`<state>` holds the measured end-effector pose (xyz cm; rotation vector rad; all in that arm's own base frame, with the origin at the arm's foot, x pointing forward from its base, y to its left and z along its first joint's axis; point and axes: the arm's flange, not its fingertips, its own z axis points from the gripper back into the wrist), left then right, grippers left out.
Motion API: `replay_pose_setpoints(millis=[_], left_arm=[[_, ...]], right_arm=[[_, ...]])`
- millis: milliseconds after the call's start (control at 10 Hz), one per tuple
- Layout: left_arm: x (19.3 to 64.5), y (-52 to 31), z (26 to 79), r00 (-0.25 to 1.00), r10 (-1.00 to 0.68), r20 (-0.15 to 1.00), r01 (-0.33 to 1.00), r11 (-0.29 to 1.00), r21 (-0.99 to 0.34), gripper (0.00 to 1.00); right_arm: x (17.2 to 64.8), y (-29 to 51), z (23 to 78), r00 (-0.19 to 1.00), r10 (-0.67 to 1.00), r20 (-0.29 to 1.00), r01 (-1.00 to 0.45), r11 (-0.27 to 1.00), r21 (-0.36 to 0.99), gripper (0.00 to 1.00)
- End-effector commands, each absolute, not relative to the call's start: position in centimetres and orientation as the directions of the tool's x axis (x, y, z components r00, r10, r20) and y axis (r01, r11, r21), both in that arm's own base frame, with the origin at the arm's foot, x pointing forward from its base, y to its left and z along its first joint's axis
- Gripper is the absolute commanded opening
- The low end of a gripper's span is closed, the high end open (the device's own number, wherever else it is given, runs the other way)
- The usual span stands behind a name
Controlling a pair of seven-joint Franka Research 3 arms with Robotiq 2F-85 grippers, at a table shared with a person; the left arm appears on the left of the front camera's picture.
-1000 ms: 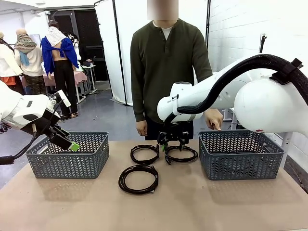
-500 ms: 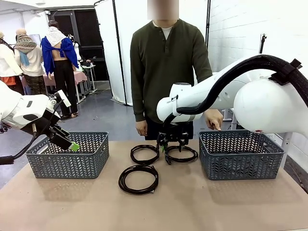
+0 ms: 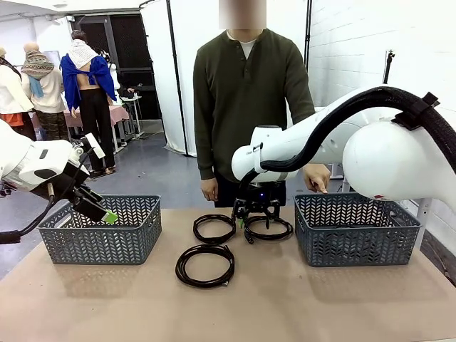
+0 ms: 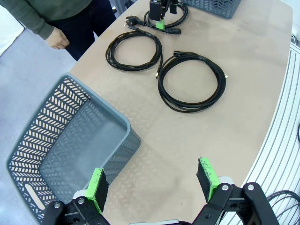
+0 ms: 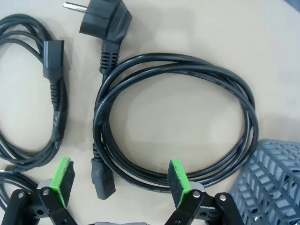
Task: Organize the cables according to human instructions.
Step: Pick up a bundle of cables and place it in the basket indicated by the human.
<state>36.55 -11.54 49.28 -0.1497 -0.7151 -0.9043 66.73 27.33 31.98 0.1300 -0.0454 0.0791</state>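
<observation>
1. Cables (image 4: 191, 82): we count three black coils lying flat on the surface (image 3: 299, 306), between the two grey baskets. None lies in a basket.
2. Two coils sit side by side toward the person's edge, the far-left cable (image 3: 214, 228) and the far-right cable (image 3: 269, 229). The near cable (image 3: 205, 265) lies alone on the robot's side, apart from both.
3. Right pincer (image 3: 256, 216) is low over the far-right cable, jaws wide apart and gripping nothing. In its wrist view the pincer (image 5: 120, 174) has its green pads either side of the coil's near arc and one small plug end. We cannot tell whether they touch the cord.
4. Left pincer (image 3: 107, 214) hangs above the rim of the left basket (image 3: 100, 235), spread wide and empty (image 4: 152, 183).
5. Person (image 3: 246, 107) stands at the far side. One hand (image 3: 315, 177) is above the far rim of the right basket (image 3: 356, 231), and the other hand (image 3: 209, 189) hangs near the surface edge.
</observation>
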Motion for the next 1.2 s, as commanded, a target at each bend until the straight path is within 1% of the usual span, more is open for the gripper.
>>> replay_pose_setpoints(millis=[0,500,1100], left_arm=[[36.7,-11.5,49.2,0.406,-0.657,0.635,0.762,0.627,0.161,1.0],[36.7,-11.5,49.2,0.406,-0.657,0.635,0.762,0.627,0.161,1.0],[36.7,-11.5,49.2,0.406,-0.657,0.635,0.762,0.627,0.161,1.0]], right_arm=[[68.3,28.2,31.8,0.998,0.037,0.043,-0.041,0.994,0.105,1.0],[69.0,28.1,30.9,0.999,0.021,0.035,-0.024,0.997,0.072,1.0],[69.5,29.0,29.5,0.999,0.048,0.019,-0.048,0.999,-0.024,1.0]])
